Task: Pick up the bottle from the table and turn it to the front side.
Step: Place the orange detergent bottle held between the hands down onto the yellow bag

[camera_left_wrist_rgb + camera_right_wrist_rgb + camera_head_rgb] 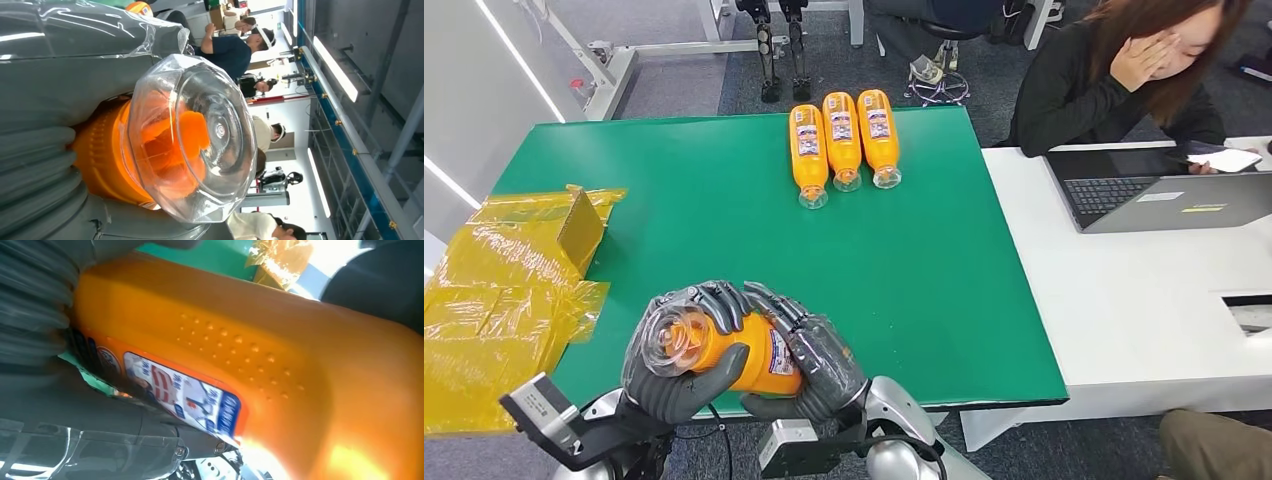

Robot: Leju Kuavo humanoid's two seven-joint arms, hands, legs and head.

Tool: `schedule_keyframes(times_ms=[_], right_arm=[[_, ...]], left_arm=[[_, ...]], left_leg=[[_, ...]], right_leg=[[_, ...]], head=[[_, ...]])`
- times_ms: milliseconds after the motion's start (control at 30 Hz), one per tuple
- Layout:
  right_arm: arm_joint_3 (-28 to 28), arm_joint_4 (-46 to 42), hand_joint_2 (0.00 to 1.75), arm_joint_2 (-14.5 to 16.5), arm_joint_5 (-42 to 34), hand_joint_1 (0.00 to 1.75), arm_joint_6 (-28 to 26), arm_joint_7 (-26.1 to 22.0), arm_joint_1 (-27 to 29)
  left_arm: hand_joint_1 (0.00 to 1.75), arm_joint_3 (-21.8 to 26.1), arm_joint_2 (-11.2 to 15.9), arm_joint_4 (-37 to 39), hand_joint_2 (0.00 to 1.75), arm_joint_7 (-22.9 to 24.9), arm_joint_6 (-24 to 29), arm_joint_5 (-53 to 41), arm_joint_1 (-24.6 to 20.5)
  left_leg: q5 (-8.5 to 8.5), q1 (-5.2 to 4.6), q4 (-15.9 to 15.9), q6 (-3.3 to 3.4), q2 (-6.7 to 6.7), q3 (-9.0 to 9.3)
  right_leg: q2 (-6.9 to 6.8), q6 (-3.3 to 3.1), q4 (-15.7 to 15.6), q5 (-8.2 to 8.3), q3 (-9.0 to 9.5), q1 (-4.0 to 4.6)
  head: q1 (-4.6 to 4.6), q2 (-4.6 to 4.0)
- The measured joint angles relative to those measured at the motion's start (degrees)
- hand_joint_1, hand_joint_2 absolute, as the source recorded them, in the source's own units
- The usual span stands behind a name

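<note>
Nearest us, our left hand alone holds one orange bottle (724,350), lifted off the green table (704,180) at its near edge; our left hand (669,365) closes round the clear-capped end, fingers curled over the top and thumb beneath; our right hand (809,360) is open at the body. In the left wrist view the clear cap (192,137) faces the camera, grey fingers (60,100) pressed along the orange neck; in the right wrist view the label (185,397) lies on the bottle's flank, partly under the hand.

Progress, as we judge it: the pick is done; the turn is under way or nearly so, since the label shows on the side toward the right hand rather than squarely up; what is left is to finish the roll and set the bottle down.

Room: the bottle sits right over the near table edge, so a slip would drop it toward the floor; bare green lies ahead for a set-down; crumpled yellow wrapping (504,290) crowds the left edge, near the left hand.

Farther on, three orange bottles (844,140) lie side by side at the far edge, labels up, well apart from us; beyond, to the right, a white desk (1124,300) abuts the table, with a laptop (1164,195) and a seated person (1124,70).
</note>
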Motion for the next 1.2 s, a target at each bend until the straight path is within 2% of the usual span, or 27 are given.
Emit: schedule_keyframes(times_ms=[33,167,567,700,800,1033,1200], right_arm=[[0.00,-0.13,1.75,0.01,-0.05,0.00,-0.13,-0.01,0.01],[0.00,-0.31,0.00,0.10,-0.13,0.00,-0.68,0.02,0.04],[-0.01,-0.29,0.00,0.16,0.08,0.00,-1.10,-0.27,0.36],[-0.24,0.32,0.00,0.27,-0.33,0.00,-2.13,-1.58,0.42],[-0.24,0.68,0.00,0.37,-1.09,0.00,-2.45,-2.30,0.52],[-0.23,2.02,0.00,0.79,-3.16,0.00,-2.94,-3.60,0.56],[-0.15,3.02,0.00,0.93,-4.53,0.00,-3.05,-4.11,0.55]], left_arm=[[1.75,0.00,0.04,0.10,1.75,0.00,0.05,0.10,-0.05],[1.75,0.00,0.22,0.41,1.75,0.03,0.38,0.31,-0.21],[1.75,0.00,0.36,1.48,1.75,0.13,4.68,-2.61,-1.14],[1.75,0.90,1.27,3.79,1.75,0.61,16.16,-13.17,-3.33],[1.75,2.11,2.04,5.44,1.75,1.51,21.82,-19.20,-4.59],[1.75,4.92,3.85,8.82,1.75,4.84,31.30,-31.76,-7.00],[1.75,5.33,6.34,13.11,1.75,8.32,39.40,-43.35,-9.86]], left_leg=[[0.00,0.00,0.00,0.00,0.00,0.00],[0.00,0.00,0.00,0.00,0.00,0.00],[0.00,0.00,0.00,0.00,0.01,0.00],[0.00,0.01,0.00,0.00,0.01,0.00],[0.03,0.03,0.00,-0.04,0.00,-0.01],[0.04,0.03,-0.01,-0.05,0.00,-0.03],[0.04,0.03,0.00,-0.06,0.00,-0.03]], right_leg=[[0.00,0.00,0.00,0.00,0.00,0.00],[0.00,0.00,0.00,0.00,-0.01,0.00],[0.01,0.00,0.00,0.00,-0.01,0.00],[0.00,0.00,0.01,0.00,-0.01,0.00],[0.01,-0.01,0.02,0.00,-0.02,0.00],[0.00,-0.01,0.04,0.00,-0.03,0.00],[0.00,-0.01,0.04,0.00,-0.03,0.00]], head=[[0.00,0.00],[-0.01,0.01],[-0.01,0.01],[0.00,0.01],[0.00,0.01],[0.01,0.00],[0.01,0.00]])
